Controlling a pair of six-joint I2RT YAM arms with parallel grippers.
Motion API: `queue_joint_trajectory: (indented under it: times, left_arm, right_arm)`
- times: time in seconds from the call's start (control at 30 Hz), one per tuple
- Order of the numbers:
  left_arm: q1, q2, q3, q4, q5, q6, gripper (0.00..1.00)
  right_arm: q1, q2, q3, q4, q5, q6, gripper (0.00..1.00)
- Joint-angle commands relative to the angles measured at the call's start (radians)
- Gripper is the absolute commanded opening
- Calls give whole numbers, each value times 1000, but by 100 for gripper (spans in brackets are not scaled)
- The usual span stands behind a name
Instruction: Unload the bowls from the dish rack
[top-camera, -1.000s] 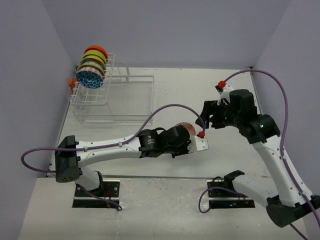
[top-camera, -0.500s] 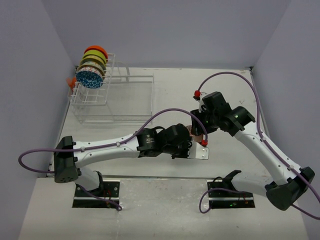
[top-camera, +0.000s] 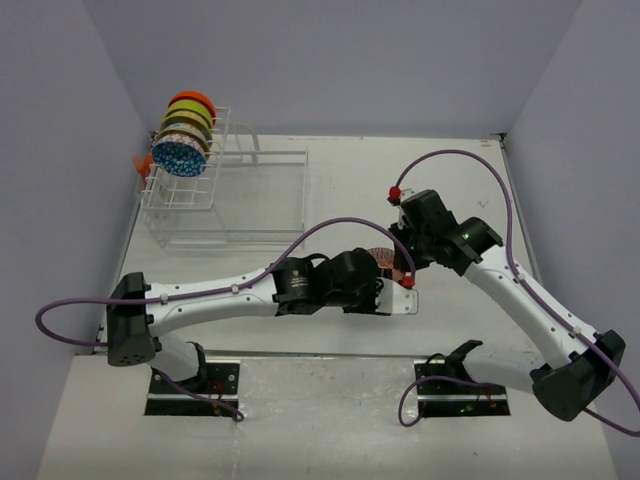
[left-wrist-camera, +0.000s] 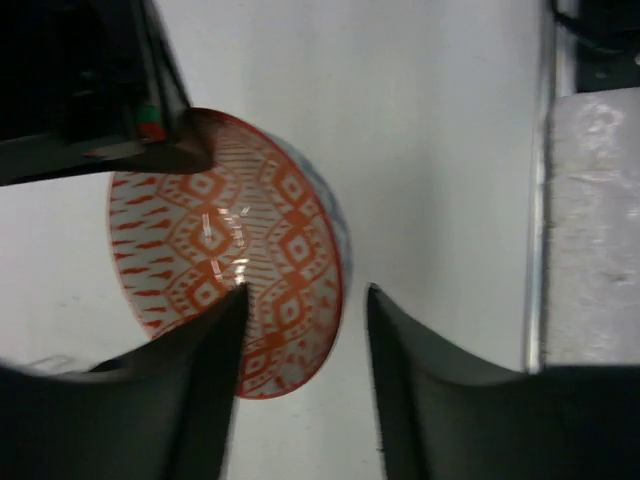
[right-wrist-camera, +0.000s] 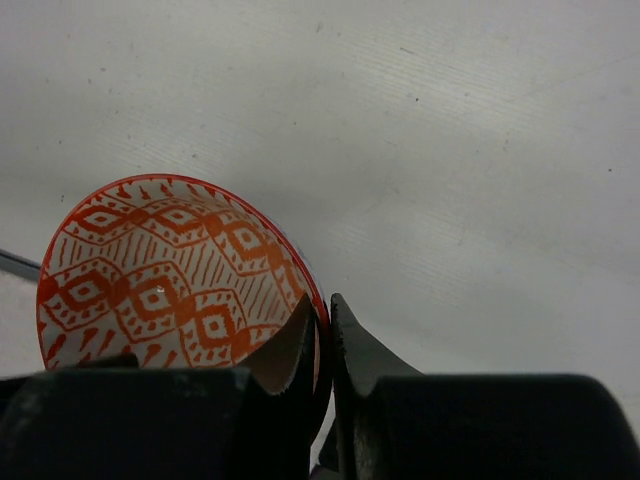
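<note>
Top external view: the clear, whitish wire dish rack (top-camera: 250, 156) sits far back on my left, with a row of coloured bowls (top-camera: 182, 140) on edge in its tall end. The red-and-white diamond-patterned ceramic bowl (left-wrist-camera: 230, 260) is well apart from it, tilted on edge over the middle of the white table (top-camera: 350, 180). My right gripper (right-wrist-camera: 320, 300) is pinched almost closed on its rim. My left gripper (left-wrist-camera: 305, 300) is slack, its fingers straddling the opposite rim with a gap, so I judge the right carries the bowl now. The bowl is clear of the table.
</note>
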Motion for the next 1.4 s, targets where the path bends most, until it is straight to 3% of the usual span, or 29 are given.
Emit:
queue_joint_trajectory:
  times: [0.0, 0.03, 0.07, 0.1, 0.17, 0.2, 0.27, 0.33, 0.37, 0.43, 0.53, 0.77, 0.87, 1.07, 1.37]
  left_arm:
    - [8, -74, -10, 116, -206, -50, 52]
    - [9, -79, -13, 127, -284, -65, 97]
    - [9, -91, -18, 127, -325, -105, 100]
    - [9, -99, -18, 125, -360, -128, 100]
    - [9, -129, -19, 121, -559, -212, 100]
    - [9, -143, -24, 121, -560, -235, 100]
    - [21, -197, -32, 124, -706, -322, 100]
    - [107, -232, -18, 90, -748, -415, 100]
    - [163, -269, -7, 67, -716, -535, 100]
    - [321, -306, 14, 24, -623, -620, 100]
    - [426, -356, 45, -29, -624, -709, 100]
    - [552, -491, 71, -28, -609, -719, 100]
    - [571, -484, 132, -89, -687, -705, 100]
    - [655, -419, 217, -178, -741, -706, 100]
    - [873, -387, 249, -131, -491, -736, 100]
  right_arm:
    - [-2, -67, -12, 102, 72, 38, 0]
    - [-7, -78, -18, 133, 88, 45, 0]
    - [-19, -86, -18, 171, 111, 72, 0]
    - [-58, -87, -15, 190, 111, 83, 0]
    - [-155, -84, -37, 299, 82, 114, 0]
    - [-196, -77, -47, 340, 61, 126, 0]
    - [-261, -41, -67, 464, 50, 158, 0]
    - [-330, 50, -69, 538, 62, 224, 0]
    - [-347, 90, -57, 602, 58, 241, 0]
    - [-382, 225, -25, 645, 50, 293, 0]
    - [-431, 420, 61, 720, 13, 362, 0]
    - [-456, 808, 406, 649, 12, 378, 0]
    - [-458, 903, 500, 598, 16, 370, 0]
    - [-459, 1002, 597, 538, 67, 345, 2]
    - [-453, 974, 559, 572, 71, 330, 17]
